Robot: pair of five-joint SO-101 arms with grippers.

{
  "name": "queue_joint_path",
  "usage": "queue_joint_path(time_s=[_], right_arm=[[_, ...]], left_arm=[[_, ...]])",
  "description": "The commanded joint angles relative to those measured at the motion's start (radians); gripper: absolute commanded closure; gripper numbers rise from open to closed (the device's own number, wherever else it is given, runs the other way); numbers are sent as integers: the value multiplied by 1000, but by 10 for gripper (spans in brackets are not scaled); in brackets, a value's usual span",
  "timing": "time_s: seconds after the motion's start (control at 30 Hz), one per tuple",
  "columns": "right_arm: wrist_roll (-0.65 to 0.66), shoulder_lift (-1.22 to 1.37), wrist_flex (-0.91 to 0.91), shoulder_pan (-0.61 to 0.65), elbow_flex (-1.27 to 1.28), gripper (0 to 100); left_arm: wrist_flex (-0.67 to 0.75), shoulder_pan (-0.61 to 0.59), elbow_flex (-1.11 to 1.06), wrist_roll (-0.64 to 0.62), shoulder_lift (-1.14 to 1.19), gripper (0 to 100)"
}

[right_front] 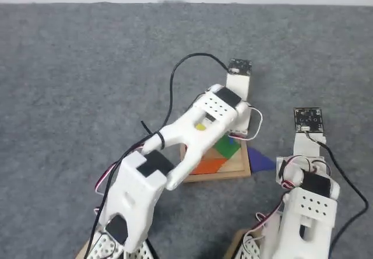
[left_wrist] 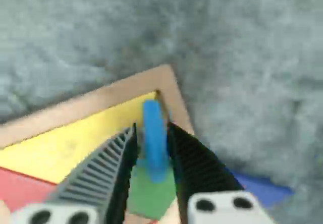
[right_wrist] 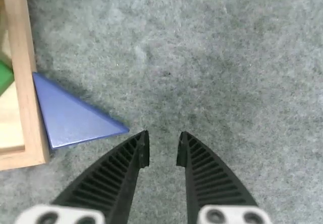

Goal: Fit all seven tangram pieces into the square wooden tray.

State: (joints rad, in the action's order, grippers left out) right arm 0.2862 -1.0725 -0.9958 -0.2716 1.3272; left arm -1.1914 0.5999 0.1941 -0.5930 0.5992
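The square wooden tray (right_front: 221, 176) lies mid-table, mostly under my left arm. In the left wrist view, my left gripper (left_wrist: 151, 128) is opening around a light blue piece (left_wrist: 154, 133) that stands on edge at the tray's (left_wrist: 101, 98) corner. Yellow (left_wrist: 75, 143), red (left_wrist: 20, 188) and green (left_wrist: 149, 196) pieces lie flat inside. A dark blue triangle (right_wrist: 70, 118) rests on the carpet against the tray's outer wall (right_wrist: 22, 82). My right gripper (right_wrist: 162, 135) hangs slightly open over bare carpet beside that triangle, holding nothing.
Grey carpet covers the table on all sides of the tray. In the high view the green piece (right_front: 227, 148) and an orange piece (right_front: 210, 165) show beneath the left arm, with the dark blue triangle (right_front: 260, 160) between tray and right arm.
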Motion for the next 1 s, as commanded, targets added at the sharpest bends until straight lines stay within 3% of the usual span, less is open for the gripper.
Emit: queue_joint_path(time_s=[0.0, 0.37, 0.97], right_arm=[[-11, 8, 22, 8, -8, 887], [-9, 8, 18, 8, -8, 887], [-9, 8, 15, 50, -6, 887]], left_arm=[[-2, -8, 45, -5, -18, 885], [-26, -12, 44, 91, -107, 885], [-75, -146, 13, 178, -157, 885]])
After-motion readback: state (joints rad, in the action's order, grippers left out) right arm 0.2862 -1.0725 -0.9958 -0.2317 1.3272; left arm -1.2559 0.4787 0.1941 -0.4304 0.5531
